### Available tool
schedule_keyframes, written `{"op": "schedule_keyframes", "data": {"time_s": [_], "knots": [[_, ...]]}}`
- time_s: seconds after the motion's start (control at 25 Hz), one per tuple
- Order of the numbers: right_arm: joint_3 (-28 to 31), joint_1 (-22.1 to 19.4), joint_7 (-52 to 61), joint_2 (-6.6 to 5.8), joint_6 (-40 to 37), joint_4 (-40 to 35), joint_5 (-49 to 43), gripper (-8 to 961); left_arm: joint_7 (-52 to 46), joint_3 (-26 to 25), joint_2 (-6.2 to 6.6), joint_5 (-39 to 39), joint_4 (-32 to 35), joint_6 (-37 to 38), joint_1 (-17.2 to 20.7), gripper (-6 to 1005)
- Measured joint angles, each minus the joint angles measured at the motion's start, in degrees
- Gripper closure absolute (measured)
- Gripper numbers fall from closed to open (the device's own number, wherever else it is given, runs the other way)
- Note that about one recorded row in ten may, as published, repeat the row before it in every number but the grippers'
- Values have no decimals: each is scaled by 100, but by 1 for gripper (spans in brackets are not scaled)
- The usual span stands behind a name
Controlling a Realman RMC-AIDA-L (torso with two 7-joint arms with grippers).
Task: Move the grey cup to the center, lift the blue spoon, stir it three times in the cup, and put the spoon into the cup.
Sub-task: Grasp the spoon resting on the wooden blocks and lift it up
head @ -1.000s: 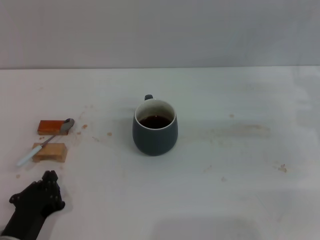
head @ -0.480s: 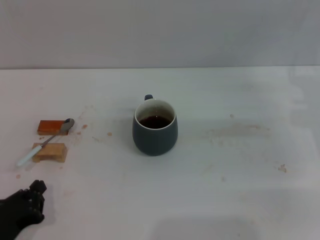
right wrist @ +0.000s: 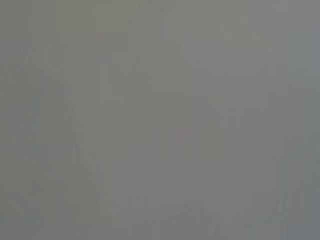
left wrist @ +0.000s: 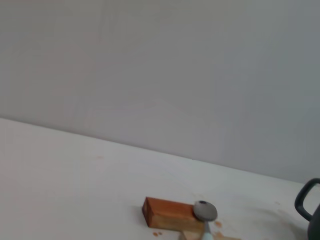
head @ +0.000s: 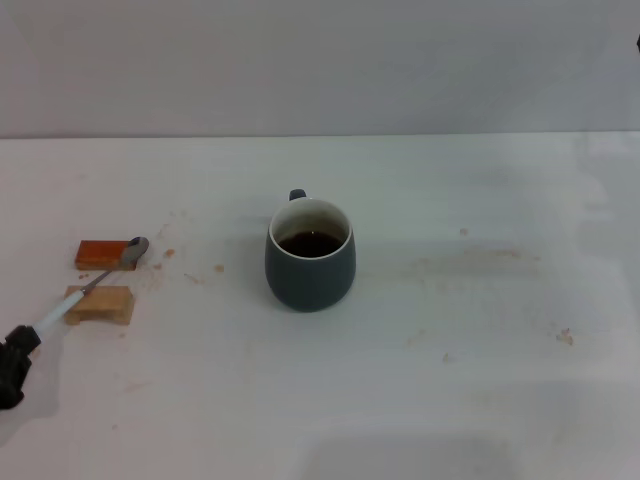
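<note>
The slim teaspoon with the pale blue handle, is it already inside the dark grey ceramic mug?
No, the teaspoon lies across two wooden blocks.

You have soft, even light over the table (head: 450,400) in the head view, with no glare. The grey cup (head: 310,256) throws only a faint shadow around its base. The left wrist view is a little soft but evenly lit. The right wrist view gives you only flat, featureless grey.
</note>
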Motion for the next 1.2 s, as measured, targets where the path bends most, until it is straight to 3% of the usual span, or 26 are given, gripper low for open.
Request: {"op": "schedule_keyframes", "data": {"time_s": [0.04, 0.12, 0.16, 0.28, 0.4, 0.56, 0.64, 0.68, 0.72, 0.76, 0.8, 0.92, 0.96, 1.0, 1.2], "knots": [[0, 0, 0, 0, 0, 0, 0, 408, 0, 0, 0, 0, 0, 0, 0, 949], [28, 5, -1, 4, 28, 8, 2, 408, -543, 35, -168, 97, 918, 455, -351, 949], [34, 5, -1, 13, 43, 35, 4, 408, -543, 35, -168, 97, 918, 455, -351, 949], [91, -1, -1, 28, 76, 62, 2, 408, -1092, 104, -479, 116, 2083, 1139, -628, 949], [137, 6, -1, 37, 91, 64, -14, 408, -1092, 104, -479, 116, 2083, 1139, -628, 949], [164, 21, -1, 40, 130, 83, -20, 408, -1803, 228, -894, 293, 3457, 1823, -940, 949], [163, 26, -1, 40, 147, 85, -21, 408, -1803, 228, -894, 293, 3457, 1823, -940, 929], [164, 33, -1, 39, 159, 93, -22, 408, -2089, 291, -1138, 306, 4102, 2129, -1042, 919], [164, 33, -1, 39, 159, 93, -22, 408, -2089, 291, -1138, 306, 4102, 2129, -1042, 908], [164, 33, -1, 39, 160, 101, -25, 408, -2157, 261, -1340, 248, 4529, 2310, -1071, 898], [164, 33, -1, 39, 160, 102, -27, 408, -2176, 238, -1447, 205, 4735, 2384, -1091, 888], [164, 33, -1, 38, 160, 102, -32, 408, -2176, 238, -1447, 205, 4735, 2384, -1091, 833], [163, 37, -1, 38, 160, 104, -34, 408, -2258, 254, -1644, 121, 5155, 2468, -1200, 814], [163, 39, -1, 37, 160, 106, -35, 408, -2289, 269, -1675, 117, 5232, 2474, -1249, 796], [163, 39, -1, 37, 160, 117, -38, 408, -2333, 276, -1690, 142, 5273, 2449, -1328, 622]]}}
